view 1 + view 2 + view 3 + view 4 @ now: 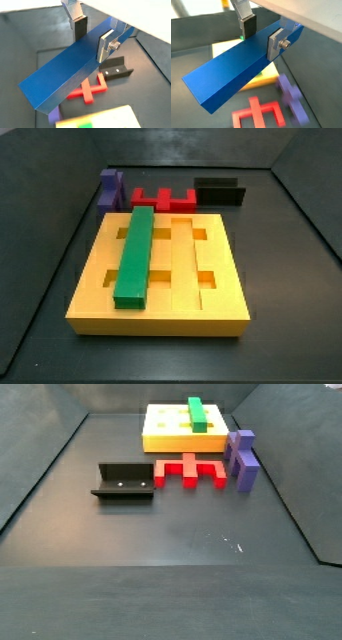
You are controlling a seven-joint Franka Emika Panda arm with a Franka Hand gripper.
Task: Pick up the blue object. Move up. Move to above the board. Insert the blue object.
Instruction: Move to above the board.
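Blue object (67, 70): clamped between the closed fingers of the gripper (93, 31), held aloft above the floor, seen in both wrist views only. Board (160, 313): yellow, green bar (135, 256) seated in one groove. Red piece (190, 471), purple block (243, 456), fixture (123, 483): apparently just beside the board.

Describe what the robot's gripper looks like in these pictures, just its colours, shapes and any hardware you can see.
Only both wrist views show the gripper; neither side view does. It has two flat silver metal fingers, shaped like narrow rectangular plates. One carries a dark rectangular pad at its tip, and the other shows a small round screw head on its outer face. No cables or markings are visible.
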